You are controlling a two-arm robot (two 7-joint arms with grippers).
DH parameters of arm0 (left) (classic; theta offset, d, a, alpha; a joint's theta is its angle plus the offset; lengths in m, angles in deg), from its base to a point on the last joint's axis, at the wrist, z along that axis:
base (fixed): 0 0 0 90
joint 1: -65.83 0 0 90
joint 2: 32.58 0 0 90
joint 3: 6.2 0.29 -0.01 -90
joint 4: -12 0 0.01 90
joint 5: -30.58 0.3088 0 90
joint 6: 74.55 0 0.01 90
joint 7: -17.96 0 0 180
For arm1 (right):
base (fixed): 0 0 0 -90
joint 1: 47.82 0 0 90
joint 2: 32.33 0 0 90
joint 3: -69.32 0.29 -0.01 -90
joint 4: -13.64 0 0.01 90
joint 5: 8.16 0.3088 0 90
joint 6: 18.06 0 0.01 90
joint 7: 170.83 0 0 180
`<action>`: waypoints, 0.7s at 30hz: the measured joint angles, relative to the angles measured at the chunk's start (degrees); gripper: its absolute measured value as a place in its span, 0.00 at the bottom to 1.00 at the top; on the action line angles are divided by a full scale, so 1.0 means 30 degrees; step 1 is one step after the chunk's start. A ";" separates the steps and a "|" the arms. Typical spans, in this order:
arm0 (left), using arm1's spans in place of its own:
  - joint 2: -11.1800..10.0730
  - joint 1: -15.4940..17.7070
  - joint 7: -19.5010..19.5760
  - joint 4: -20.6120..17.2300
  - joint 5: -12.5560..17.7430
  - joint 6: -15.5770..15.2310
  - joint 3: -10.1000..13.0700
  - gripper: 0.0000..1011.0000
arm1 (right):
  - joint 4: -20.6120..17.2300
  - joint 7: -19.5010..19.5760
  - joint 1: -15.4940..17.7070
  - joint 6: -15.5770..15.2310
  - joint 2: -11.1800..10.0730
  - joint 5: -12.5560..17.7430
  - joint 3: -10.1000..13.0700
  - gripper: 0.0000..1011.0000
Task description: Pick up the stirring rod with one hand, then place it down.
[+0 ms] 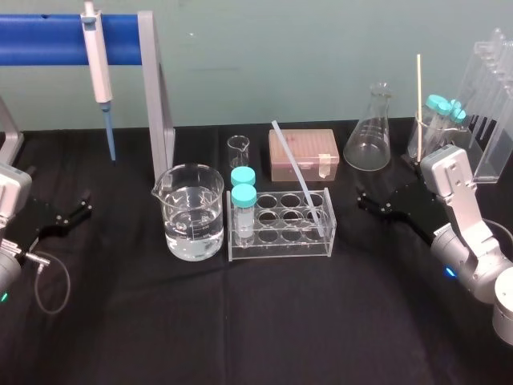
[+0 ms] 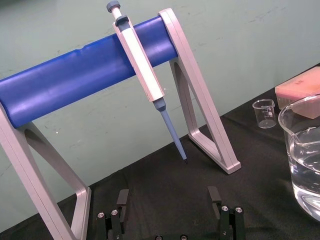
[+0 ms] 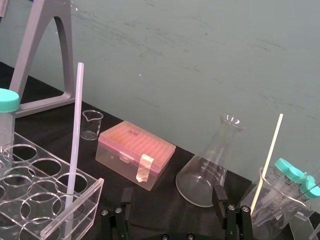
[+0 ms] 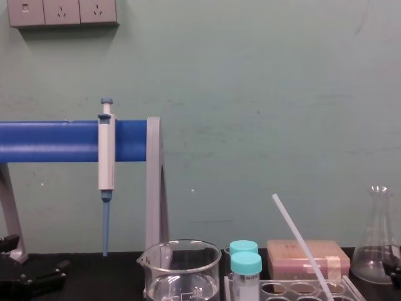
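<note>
Pre-grasp. Stirring rod leans in test-tube rack, untouched. Right gripper right of rack, spread wide; next likely: reach, pinch rod. Left gripper parked left of rack, spread wide.

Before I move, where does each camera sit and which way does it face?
Head: high, looking down at the table; left gripper and right gripper both show, open.
Chest: low, looking across at the wall; left gripper at lower left.
Left wrist: behind its own fingers, facing the pipette stand.
Right wrist: behind its own fingers, facing the flask.
Shared: head, chest and right wrist see the stirring rod leaning in the rack.
</note>
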 joint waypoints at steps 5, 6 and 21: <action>0.0000 0.0001 -0.0001 0.0000 0.0001 0.0001 0.0000 0.99 | 0.0001 0.0000 0.0000 0.0000 0.0001 0.0000 0.0000 0.99; 0.0000 0.0001 0.0000 0.0000 0.0001 0.0000 0.0001 0.99 | 0.0000 0.0000 0.0000 0.0000 0.0001 0.0000 0.0000 0.99; 0.0000 0.0000 -0.0001 0.0000 0.0001 0.0001 -0.0001 0.99 | 0.0000 0.0000 0.0000 0.0000 0.0000 0.0000 0.0000 0.99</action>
